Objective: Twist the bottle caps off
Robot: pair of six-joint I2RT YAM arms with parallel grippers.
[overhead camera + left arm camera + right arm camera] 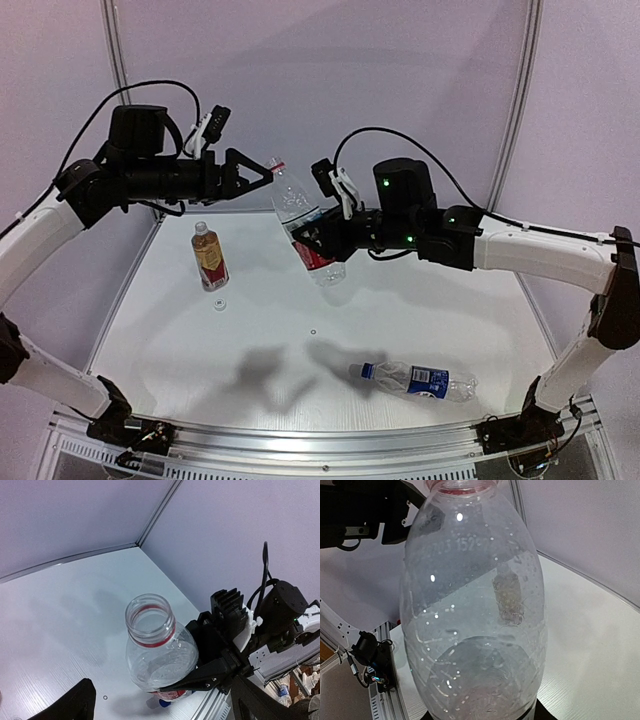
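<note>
My right gripper point(312, 245) is shut on the red-white label bottle point(300, 215) and holds it tilted in the air over the table's middle. Its mouth point(149, 616) is open, with only a red ring on the neck; the red cap is not in view. My left gripper point(262, 175) is open and empty, its fingers point(75, 702) spread wide just off the bottle's neck. The bottle fills the right wrist view point(475, 605). The amber bottle point(209, 257) stands upright at the left, a white cap point(219, 304) loose beside it. The blue-label bottle point(425, 380) lies at the front right, blue cap point(367, 371) on.
White table point(300, 330) with walls behind and at both sides and a metal rail point(330, 440) along the near edge. The right arm's gripper body point(225, 630) sits just right of the held bottle in the left wrist view.
</note>
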